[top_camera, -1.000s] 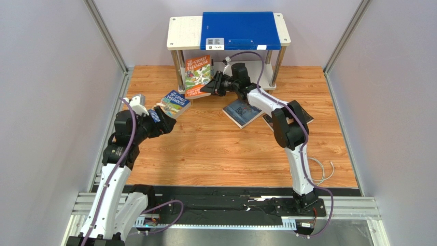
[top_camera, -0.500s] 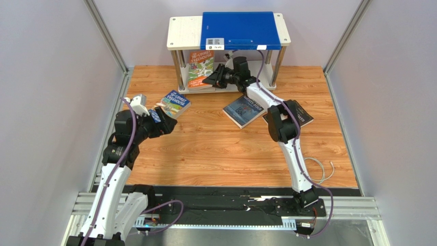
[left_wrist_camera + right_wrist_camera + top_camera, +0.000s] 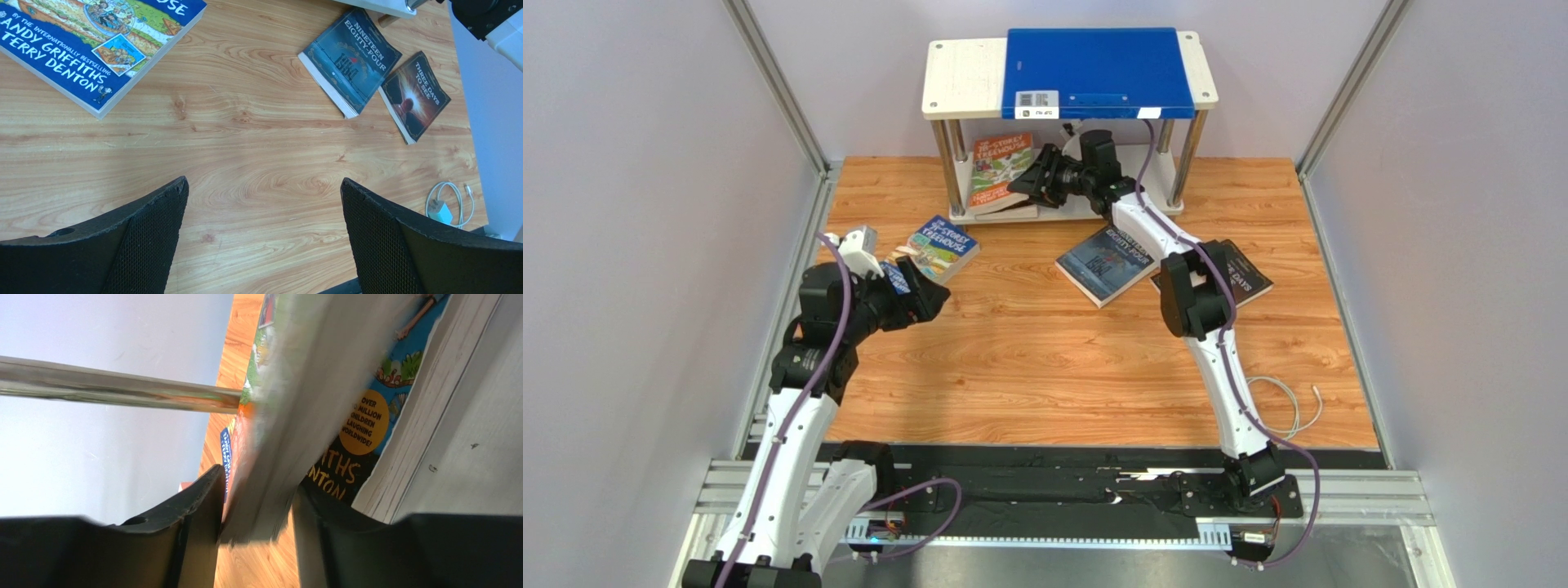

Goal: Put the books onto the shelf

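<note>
The right tool (image 3: 258, 489) had the orange-red book (image 3: 999, 164) between its jaws under the shelf (image 3: 962, 76), grip unclear; the left tool (image 3: 264, 187) stood wide above the surface (image 3: 1038, 355)

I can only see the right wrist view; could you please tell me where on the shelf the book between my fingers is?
Observer: The orange-red Treehouse book is tilted on the lower tier of the shelf, toward its left end.
Operator: Thank you. Is there anything on top of the shelf?
Observer: Yes, a large blue folder lies across the right part of the top.
Operator: And which books are not shelved?
Observer: Three lie on the table: the blue Treehouse book just ahead of the open left gripper, Nineteen Eighty-Four and Three Days to See.
</note>
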Robot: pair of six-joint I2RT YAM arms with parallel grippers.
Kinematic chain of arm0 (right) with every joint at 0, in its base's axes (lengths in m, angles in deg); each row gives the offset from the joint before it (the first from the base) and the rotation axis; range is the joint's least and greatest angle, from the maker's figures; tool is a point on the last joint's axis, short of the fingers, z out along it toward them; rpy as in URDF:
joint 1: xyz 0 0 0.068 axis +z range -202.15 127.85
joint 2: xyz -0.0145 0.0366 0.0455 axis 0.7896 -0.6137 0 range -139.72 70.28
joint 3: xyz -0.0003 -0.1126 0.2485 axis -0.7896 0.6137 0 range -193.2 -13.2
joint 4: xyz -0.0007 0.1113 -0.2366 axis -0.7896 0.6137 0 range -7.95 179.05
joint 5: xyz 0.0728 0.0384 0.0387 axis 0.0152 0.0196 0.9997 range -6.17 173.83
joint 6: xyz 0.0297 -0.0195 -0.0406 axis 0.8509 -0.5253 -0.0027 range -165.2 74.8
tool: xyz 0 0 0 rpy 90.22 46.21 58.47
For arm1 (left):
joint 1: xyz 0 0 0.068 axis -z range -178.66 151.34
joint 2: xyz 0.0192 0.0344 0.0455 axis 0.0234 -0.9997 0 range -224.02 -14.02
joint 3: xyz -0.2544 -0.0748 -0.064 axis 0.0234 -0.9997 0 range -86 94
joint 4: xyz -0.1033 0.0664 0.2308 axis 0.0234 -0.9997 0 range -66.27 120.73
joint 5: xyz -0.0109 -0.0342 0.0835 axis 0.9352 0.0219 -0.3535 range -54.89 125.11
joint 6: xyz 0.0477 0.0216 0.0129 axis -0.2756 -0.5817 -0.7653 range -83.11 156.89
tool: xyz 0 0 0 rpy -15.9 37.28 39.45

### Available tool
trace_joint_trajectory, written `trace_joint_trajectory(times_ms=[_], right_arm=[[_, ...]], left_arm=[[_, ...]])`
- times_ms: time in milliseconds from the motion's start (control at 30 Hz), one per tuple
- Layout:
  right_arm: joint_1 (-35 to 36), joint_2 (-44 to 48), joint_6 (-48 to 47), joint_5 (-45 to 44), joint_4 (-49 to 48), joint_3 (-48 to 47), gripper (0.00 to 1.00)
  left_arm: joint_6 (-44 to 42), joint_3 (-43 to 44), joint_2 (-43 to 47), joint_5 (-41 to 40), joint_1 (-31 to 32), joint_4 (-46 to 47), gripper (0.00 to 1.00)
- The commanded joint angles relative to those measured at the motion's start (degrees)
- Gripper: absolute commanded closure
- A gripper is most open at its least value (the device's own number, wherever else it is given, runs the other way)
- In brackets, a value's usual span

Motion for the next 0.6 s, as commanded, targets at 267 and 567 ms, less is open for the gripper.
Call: trace_joint_trajectory(times_ms=[267,567], right_arm=[[-0.4,3.6,-3.5,-3.0,1.1,2.4,0.29],[-0.5,17.9,-12.3,-12.7,8.7,18.7,0.24]], left_arm=[[-0.6,-0.9,0.1,2.1,0.2,2.6,0.04],[-1.2,-0.3,-1.7,2.2,0.2,2.5,0.03]])
